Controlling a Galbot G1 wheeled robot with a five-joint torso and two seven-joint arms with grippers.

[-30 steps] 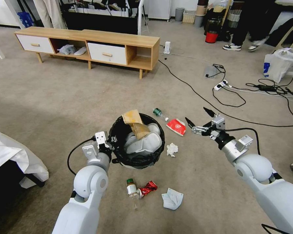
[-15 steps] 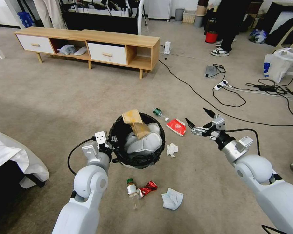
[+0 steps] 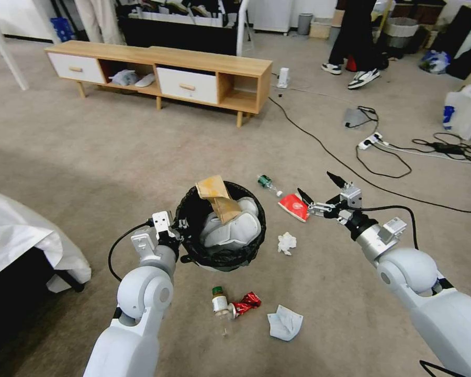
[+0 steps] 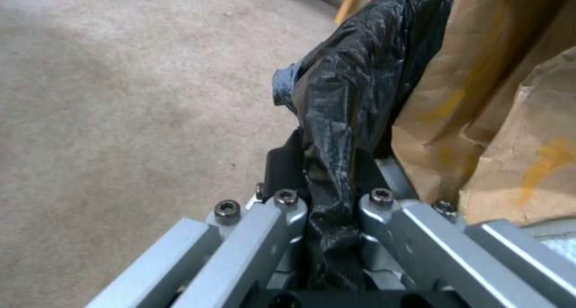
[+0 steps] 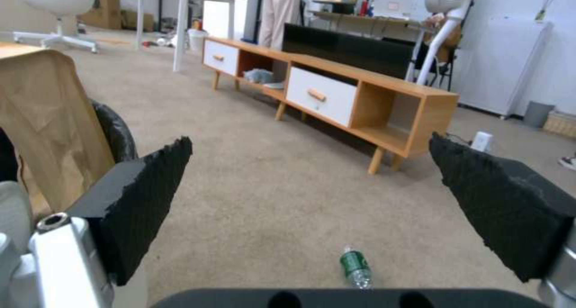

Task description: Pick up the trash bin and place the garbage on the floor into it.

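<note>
1. Nearest my base, on the carpet, I see a pale blue face mask, a crushed red can [image 3: 246, 303] and, touching it, a small bottle [image 3: 220, 303] with a green cap

2. My left gripper [image 4: 327, 200] is clamped on the black bag folded over the rim of the trash bin [image 3: 222, 225]; in the left wrist view the bag is pinched between the closed fingers [image 4: 282, 173], and the bin appears to hang from that grip above the carpet

3. Inside the bin I see a crumpled brown paper bag [image 3: 217, 199] sticking up past the rim, resting on something pale that I can't identify from the head view

4. Just right of the bin, a small tissue [image 3: 286, 243] lies on the floor

5. My right gripper [image 3: 322, 191] hovers with its black pads [image 5: 141, 200] spread wide, holding nothing, right beside a flat red packet [image 3: 294, 207]

6. Just past the packet lies a clear bottle [image 3: 269, 184] with a green label, also visible low between the pads in the right wrist view

7. Farther off, black cables [image 3: 345, 165] trail across the carpet to a power strip [image 3: 371, 140], and a low wooden cabinet [image 3: 162, 76] with white drawers stands at the back
</note>
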